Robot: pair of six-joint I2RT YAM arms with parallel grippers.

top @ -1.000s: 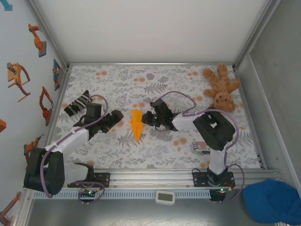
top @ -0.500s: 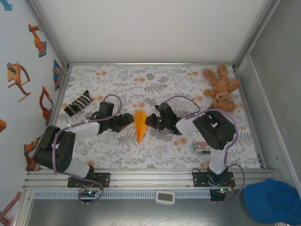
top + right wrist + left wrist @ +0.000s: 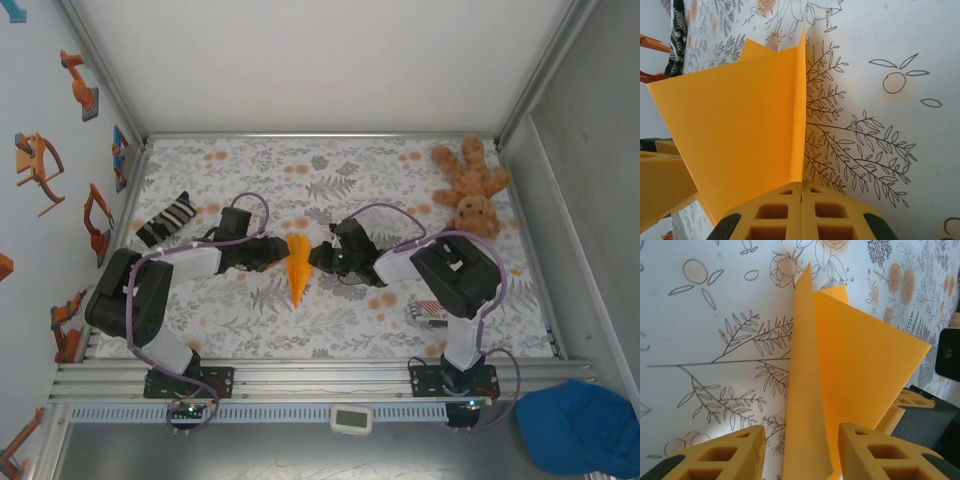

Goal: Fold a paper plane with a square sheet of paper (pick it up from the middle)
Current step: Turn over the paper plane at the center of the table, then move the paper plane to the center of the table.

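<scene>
Orange paper plane [image 3: 294, 268] on the flowery bench [image 3: 400, 185]: right jaws pinch its raised fold, left jaws spread either side of it.

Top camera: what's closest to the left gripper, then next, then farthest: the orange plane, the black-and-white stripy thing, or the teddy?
1. orange plane, right beside the left gripper.
2. black-and-white stripy thing, off to the left.
3. teddy, far right corner.

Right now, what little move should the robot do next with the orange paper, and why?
Probably close the left gripper on the paper plane: its fingers stand apart either side of the raised flap, while the right gripper is shut on the opposite side.
</scene>
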